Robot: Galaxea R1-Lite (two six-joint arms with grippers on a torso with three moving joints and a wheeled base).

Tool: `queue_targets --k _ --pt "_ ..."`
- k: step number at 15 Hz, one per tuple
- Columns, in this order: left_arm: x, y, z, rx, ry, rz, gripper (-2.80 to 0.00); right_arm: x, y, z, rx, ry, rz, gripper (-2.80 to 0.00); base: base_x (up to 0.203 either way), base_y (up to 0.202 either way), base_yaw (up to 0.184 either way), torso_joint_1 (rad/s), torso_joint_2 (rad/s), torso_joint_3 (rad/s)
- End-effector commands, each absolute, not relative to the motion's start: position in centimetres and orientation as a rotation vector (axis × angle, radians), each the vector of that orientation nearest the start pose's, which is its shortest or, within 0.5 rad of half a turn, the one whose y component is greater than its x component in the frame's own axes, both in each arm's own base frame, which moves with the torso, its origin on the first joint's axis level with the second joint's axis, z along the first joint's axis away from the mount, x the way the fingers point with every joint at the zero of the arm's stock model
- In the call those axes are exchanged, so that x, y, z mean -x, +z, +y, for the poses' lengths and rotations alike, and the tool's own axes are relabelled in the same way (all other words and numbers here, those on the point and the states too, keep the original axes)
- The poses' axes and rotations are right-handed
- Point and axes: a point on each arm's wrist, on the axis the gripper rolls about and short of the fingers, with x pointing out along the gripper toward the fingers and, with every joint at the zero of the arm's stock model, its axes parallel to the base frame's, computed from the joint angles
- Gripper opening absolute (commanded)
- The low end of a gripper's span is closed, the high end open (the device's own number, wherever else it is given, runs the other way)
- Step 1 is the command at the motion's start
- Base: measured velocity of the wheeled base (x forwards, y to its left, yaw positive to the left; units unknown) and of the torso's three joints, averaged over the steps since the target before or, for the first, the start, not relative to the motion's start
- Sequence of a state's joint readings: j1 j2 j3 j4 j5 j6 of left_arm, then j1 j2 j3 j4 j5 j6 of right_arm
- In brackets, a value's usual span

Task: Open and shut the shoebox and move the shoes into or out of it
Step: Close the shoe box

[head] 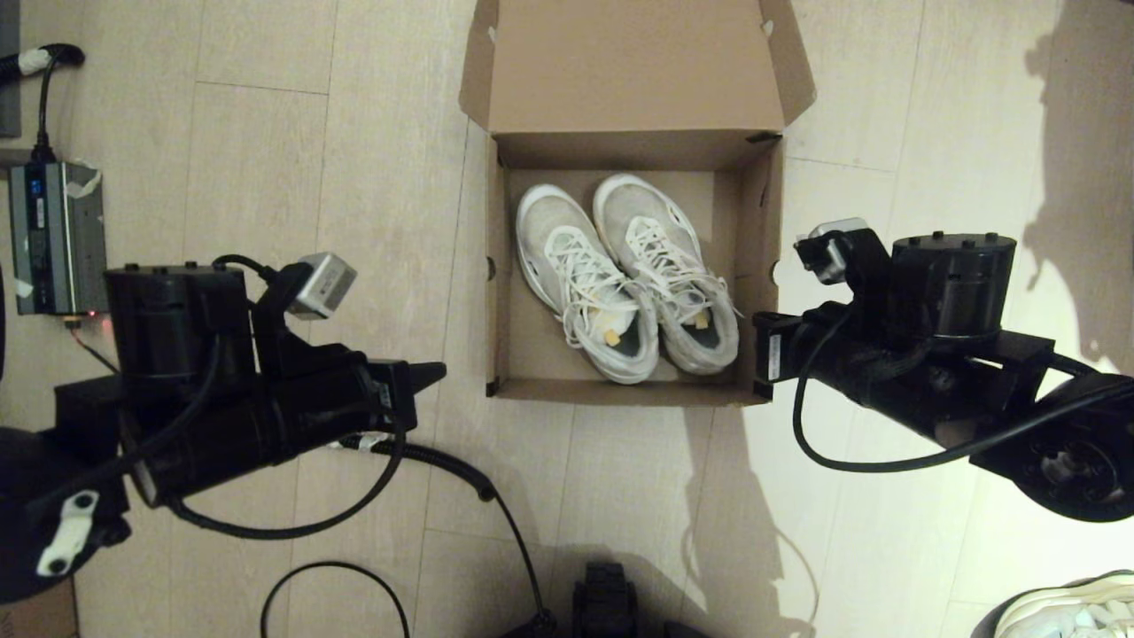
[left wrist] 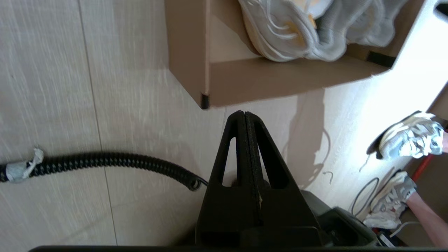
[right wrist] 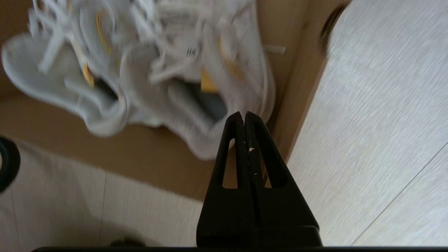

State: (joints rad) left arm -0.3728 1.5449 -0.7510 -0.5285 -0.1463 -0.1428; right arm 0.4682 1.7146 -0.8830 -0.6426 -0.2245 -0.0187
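The brown cardboard shoebox (head: 532,390) stands open on the floor, its lid (head: 633,66) folded back on the far side. The shoes, two white and pale grey mesh sneakers (head: 585,283) (head: 673,275), lie side by side inside, toes toward the lid. My left gripper (head: 438,372) is shut and empty, hovering off the box's near left corner (left wrist: 204,99). My right gripper (head: 764,354) is shut on nothing at the near right corner. In the right wrist view its tips (right wrist: 244,113) hang over the heel of one shoe (right wrist: 196,115), by the box wall (right wrist: 297,105).
A grey power unit (head: 58,235) with a cable sits at the far left. A black coiled cable (left wrist: 105,161) crosses the floor under my left arm. A white sneaker (head: 1072,607) on a person's foot shows at the near right. The person's feet in sneakers (left wrist: 409,140) stand to the right.
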Motion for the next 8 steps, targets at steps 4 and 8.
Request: queue_targets --k 4,8 --pt "-26.7 20.3 -10.7 0.113 -0.495 0.284 -2.8 -28.2 18.9 14.1 0.09 0.254 0.17 -2.8 0.0 0.0 0.0 0.0 0.0 0.0" --pt "-27.0 19.9 -10.8 0.112 -0.493 0.294 -2.8 -26.4 17.6 13.3 0.11 0.258 0.222 -2.8 0.0 0.0 0.0 0.0 0.0 0.0"
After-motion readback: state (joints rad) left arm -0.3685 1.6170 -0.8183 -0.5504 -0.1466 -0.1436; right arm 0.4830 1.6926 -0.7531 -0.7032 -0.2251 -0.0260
